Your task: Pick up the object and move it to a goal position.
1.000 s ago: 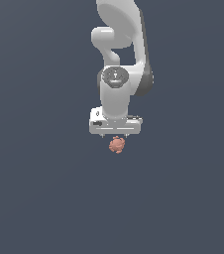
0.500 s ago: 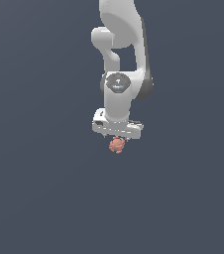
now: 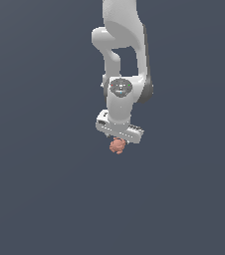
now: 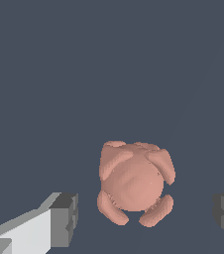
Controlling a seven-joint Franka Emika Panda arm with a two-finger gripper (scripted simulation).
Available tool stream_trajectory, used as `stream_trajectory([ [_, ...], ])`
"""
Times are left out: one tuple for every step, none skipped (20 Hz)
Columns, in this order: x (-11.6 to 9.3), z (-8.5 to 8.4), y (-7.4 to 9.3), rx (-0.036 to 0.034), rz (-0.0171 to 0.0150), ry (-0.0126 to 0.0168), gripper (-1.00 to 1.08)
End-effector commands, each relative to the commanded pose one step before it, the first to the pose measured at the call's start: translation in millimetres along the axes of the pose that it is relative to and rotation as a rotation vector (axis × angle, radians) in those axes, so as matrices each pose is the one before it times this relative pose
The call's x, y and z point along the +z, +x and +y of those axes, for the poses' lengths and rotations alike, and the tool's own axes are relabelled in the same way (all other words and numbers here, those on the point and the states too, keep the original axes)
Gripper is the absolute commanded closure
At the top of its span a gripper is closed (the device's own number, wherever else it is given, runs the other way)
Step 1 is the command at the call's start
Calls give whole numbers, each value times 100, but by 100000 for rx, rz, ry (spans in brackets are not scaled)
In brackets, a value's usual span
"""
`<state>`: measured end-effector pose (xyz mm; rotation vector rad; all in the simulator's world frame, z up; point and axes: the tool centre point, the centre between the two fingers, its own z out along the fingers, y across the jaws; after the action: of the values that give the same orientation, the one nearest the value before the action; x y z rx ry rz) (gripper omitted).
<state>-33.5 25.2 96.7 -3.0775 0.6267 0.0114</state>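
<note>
The object is a small lumpy salmon-pink blob resting on the dark grey ground, directly under the white hand of my arm. My gripper hangs right over it, its hand turned at a slant. In the wrist view the object sits between the two grey fingertips, with a clear gap on each side. My gripper is open and touches nothing. The far fingertip shows only at the frame's edge.
A flat dark grey ground fills both views. The white arm rises straight above the hand.
The hand has twisted about its vertical axis, from level to slanted in the exterior view. The object has stayed in place.
</note>
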Motion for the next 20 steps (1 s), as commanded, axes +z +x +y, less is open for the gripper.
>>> stream_trajectory([
  [345,-3,-164,3225,375,48,-92],
  [102,1,-52,897,94,7,-92],
  [86,0,-45,755,79,6,-92],
  [70,2,-36,622,66,5,-92],
  [54,3,-28,486,51,4,-92],
  [39,-1,-22,340,36,3,-92],
  [23,0,-12,206,22,2,-92],
  [8,0,-4,69,7,1,-92],
  [-32,-4,9,-461,-82,-22,-92],
  [34,-1,-2,0,0,0,-92],
  [102,-3,-5,0,0,0,-92],
  [170,-6,-9,0,0,0,-92],
  [231,27,5,68,11,2,-92],
  [304,-9,-17,0,0,0,-92],
  [363,24,-3,68,12,1,-92],
  [434,-12,-26,0,0,0,-92],
  [489,28,-8,83,15,1,-92],
  [549,9,-20,48,8,0,-92],
  [525,8,-16,48,8,0,-92],
  [458,8,-8,48,8,1,-92],
])
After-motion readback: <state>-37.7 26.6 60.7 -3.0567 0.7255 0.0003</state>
